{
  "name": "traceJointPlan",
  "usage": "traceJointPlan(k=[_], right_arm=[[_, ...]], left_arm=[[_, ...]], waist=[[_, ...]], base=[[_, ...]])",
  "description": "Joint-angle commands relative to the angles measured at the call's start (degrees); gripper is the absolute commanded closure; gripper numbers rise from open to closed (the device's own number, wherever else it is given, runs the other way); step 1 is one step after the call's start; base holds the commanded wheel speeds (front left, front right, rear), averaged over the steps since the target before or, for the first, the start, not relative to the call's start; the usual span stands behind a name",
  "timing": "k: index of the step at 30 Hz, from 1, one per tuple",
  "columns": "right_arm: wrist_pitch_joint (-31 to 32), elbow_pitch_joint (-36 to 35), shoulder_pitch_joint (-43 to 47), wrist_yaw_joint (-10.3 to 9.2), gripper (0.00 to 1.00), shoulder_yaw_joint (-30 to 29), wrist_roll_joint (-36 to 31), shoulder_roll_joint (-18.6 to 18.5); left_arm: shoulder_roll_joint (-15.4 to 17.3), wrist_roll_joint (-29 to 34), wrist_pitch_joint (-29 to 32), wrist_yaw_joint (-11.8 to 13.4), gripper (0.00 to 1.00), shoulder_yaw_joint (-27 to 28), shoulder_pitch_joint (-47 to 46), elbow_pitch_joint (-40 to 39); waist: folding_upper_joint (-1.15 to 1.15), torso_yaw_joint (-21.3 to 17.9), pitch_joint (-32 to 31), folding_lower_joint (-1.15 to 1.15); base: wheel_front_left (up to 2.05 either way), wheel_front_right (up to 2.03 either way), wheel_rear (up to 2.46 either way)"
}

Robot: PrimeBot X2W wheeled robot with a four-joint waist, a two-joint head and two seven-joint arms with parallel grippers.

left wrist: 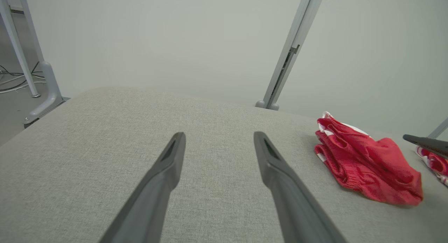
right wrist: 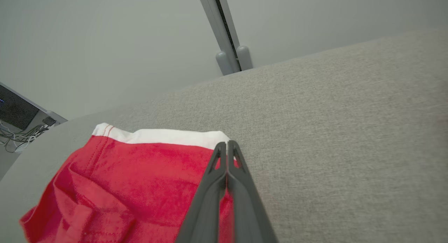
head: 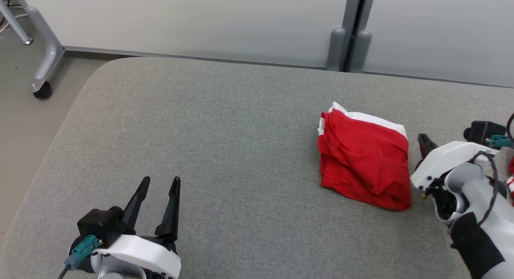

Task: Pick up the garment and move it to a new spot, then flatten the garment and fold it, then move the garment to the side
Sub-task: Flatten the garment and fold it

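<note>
Lying folded on the right side of the grey tabletop [head: 221,150]: the red garment [head: 363,162].
Right gripper [head: 423,140] sits just beside its right edge, jaws pressed together; left gripper [head: 158,182] at near left, jaws apart.

Grey woven tabletop [head: 225,150], rounded corner at 10 o'clock. Beyond, at 12 o'clock, pale wall panels [head: 180,22], split toward 1 o'clock by a grey post [head: 355,14] on two rounded feet [head: 347,50]. At 10 o'clock, beige floor [head: 20,122], grey frame leg [head: 46,50], black caster [head: 42,90]. At 3 o'clock, a scrap of red-and-white cloth [head: 511,182], partly hidden.
</note>
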Motion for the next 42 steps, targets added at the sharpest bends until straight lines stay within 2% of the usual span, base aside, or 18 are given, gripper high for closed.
traceJointPlan(k=[1, 4, 8, 12, 17, 20, 28, 29, 30, 31, 37, 42], right_arm=[[0.9, 1.0, 0.1, 0.04, 1.00, -0.1, 0.6, 1.4], [2.6, 1.7, 1.6, 0.04, 1.00, 1.0, 1.1, 3.8], [2.7, -1.2, 3.7, 0.03, 1.00, 3.2, 1.5, 6.4], [2.4, -5.6, 5.8, 0.04, 1.00, 5.8, 2.0, 8.3], [2.2, -14.9, 9.1, 0.04, 1.00, 12.6, 2.5, 9.8], [1.9, -17.1, 9.6, 0.03, 1.00, 14.0, 2.6, 9.6], [-2.5, -27.1, 10.3, 0.03, 1.00, 13.9, -1.1, 3.1], [-3.1, -28.2, 10.3, 0.03, 0.91, 13.3, -2.2, 1.8], [-3.8, -29.2, 10.4, 0.03, 0.65, 12.5, -3.3, 0.6], [-4.4, -30.2, 10.8, 0.03, 0.02, 11.4, -4.5, -0.4], [-7.2, -36.7, 15.2, 0.03, 0.00, 0.7, -11.4, -4.0], [-8.2, -43.3, 22.7, 0.03, 0.00, -8.9, -17.7, -3.0]], left_arm=[[0.0, 0.2, -0.2, -0.3, 0.00, 0.2, -1.1, 0.4], [-0.2, 0.1, -0.2, -0.5, 0.00, 0.3, -1.2, 0.9], [0.0, 0.0, -0.2, -0.5, 0.00, 0.7, -0.7, 1.2], [0.0, -0.1, -0.2, -0.2, 0.00, 1.0, -0.3, 1.2], [0.0, 0.1, -0.2, -0.2, 0.00, 1.3, 0.2, 1.1], [0.1, 0.1, -0.2, -0.1, 0.00, 1.4, 0.4, 1.0], [0.7, 0.6, -0.3, 0.8, 0.00, 3.3, 2.6, -0.4], [0.8, 0.7, -0.2, 1.0, 0.00, 3.7, 3.0, -0.6], [0.9, 1.0, -0.2, 1.3, 0.00, 4.2, 3.4, -0.9], [1.0, 1.3, -0.3, 1.5, 0.00, 4.9, 3.8, -1.3], [1.0, 4.5, -0.2, 2.2, 0.00, 9.9, 6.7, -4.5], [-0.6, 8.0, -0.3, 1.0, 0.00, 14.0, 9.5, -6.4]], waist=[[0.00, 1.0, 0.5, 0.00], [0.00, 1.8, 0.5, 0.00], [0.00, 2.0, 0.3, 0.00], [0.00, 1.5, -0.2, 0.00], [0.00, -0.7, -1.0, 0.00], [0.00, -1.5, -1.4, 0.00], [0.00, -6.2, -4.2, 0.00], [0.00, -6.8, -4.5, 0.00], [0.00, -7.3, -4.8, 0.00], [0.00, -7.8, -5.2, 0.00], [0.00, -10.7, -6.3, 0.00], [0.00, -12.1, -6.1, 0.00]], base=[[0.00, 0.00, 0.00], [0.00, 0.00, 0.00], [0.00, 0.00, 0.00], [0.00, 0.00, 0.00], [0.00, 0.00, 0.00], [0.00, 0.00, 0.00], [0.00, 0.00, 0.00], [0.00, 0.00, 0.00], [0.00, 0.00, 0.00], [0.00, 0.00, 0.00], [0.00, 0.00, 0.00], [0.00, 0.00, 0.00]])
